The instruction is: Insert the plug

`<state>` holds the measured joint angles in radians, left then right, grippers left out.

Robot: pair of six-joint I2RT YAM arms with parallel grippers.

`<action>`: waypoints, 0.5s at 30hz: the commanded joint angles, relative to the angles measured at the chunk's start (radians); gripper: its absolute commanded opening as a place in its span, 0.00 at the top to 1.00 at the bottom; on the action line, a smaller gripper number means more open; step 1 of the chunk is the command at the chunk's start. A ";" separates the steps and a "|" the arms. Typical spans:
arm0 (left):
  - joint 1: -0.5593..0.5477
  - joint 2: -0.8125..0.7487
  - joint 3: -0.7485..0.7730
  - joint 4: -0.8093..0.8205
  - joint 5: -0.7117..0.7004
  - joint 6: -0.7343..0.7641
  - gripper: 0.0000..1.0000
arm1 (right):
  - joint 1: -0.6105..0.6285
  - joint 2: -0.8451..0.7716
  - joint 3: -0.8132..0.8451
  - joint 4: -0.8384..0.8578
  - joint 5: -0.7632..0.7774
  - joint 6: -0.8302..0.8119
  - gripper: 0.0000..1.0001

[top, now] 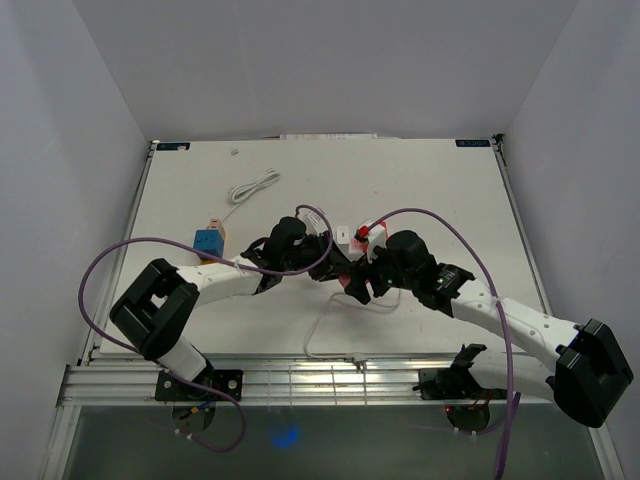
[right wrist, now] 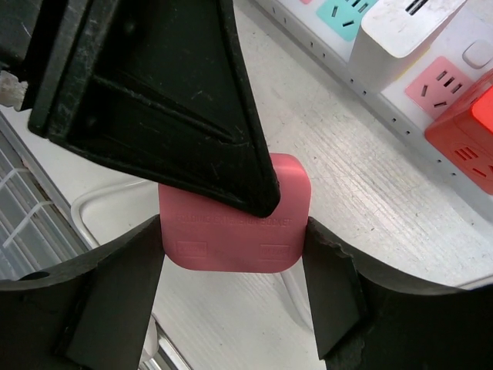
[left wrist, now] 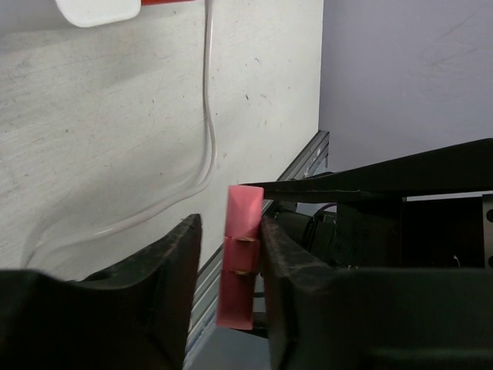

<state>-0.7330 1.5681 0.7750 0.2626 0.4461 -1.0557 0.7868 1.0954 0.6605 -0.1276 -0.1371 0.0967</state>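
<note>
A pink plug (top: 352, 284) is held above the table at the centre, where both grippers meet. My right gripper (right wrist: 231, 235) is shut on it, with one finger on each side of its flat body (right wrist: 231, 239). My left gripper (left wrist: 229, 225) is open around the same plug (left wrist: 240, 254): its right finger touches the plug and its left finger stands off with a gap. One left finger (right wrist: 192, 100) lies across the top of the plug in the right wrist view. The white power strip (right wrist: 389, 96) with pink and teal sockets lies just beyond.
A white adapter (right wrist: 408, 31) and a red adapter (right wrist: 466, 131) sit in the strip (top: 343, 232). A white cable (left wrist: 208, 116) runs over the table below the plug. A blue box (top: 208, 241) and a coiled white cable (top: 252, 187) lie at the left.
</note>
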 commanded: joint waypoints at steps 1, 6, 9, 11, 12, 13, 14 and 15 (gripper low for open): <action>-0.006 -0.016 0.029 0.001 -0.007 0.011 0.58 | 0.014 0.000 0.048 0.014 0.002 -0.014 0.57; -0.006 -0.013 0.032 0.026 0.031 0.022 0.97 | 0.017 0.003 0.048 0.020 -0.006 -0.008 0.32; -0.006 -0.022 0.024 0.029 0.020 0.033 1.00 | 0.015 -0.012 0.039 0.026 0.010 0.006 0.02; -0.006 -0.045 0.011 0.035 0.000 0.040 1.00 | 0.017 -0.040 0.028 0.037 0.004 0.009 0.04; -0.005 -0.054 -0.005 0.036 -0.021 0.043 1.00 | 0.017 -0.051 0.021 0.042 0.004 0.014 0.06; -0.006 -0.074 -0.013 0.040 -0.035 0.046 1.00 | 0.015 -0.071 0.019 0.039 0.004 0.015 0.07; -0.005 -0.085 -0.019 0.040 -0.047 0.055 1.00 | 0.017 -0.080 0.018 0.039 0.008 0.018 0.10; -0.002 -0.095 -0.026 0.040 -0.058 0.059 1.00 | 0.015 -0.091 0.016 0.036 0.008 0.023 0.11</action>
<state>-0.7368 1.5482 0.7662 0.2779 0.4332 -1.0233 0.7990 1.0527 0.6628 -0.1303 -0.1337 0.1074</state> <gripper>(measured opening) 0.287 0.901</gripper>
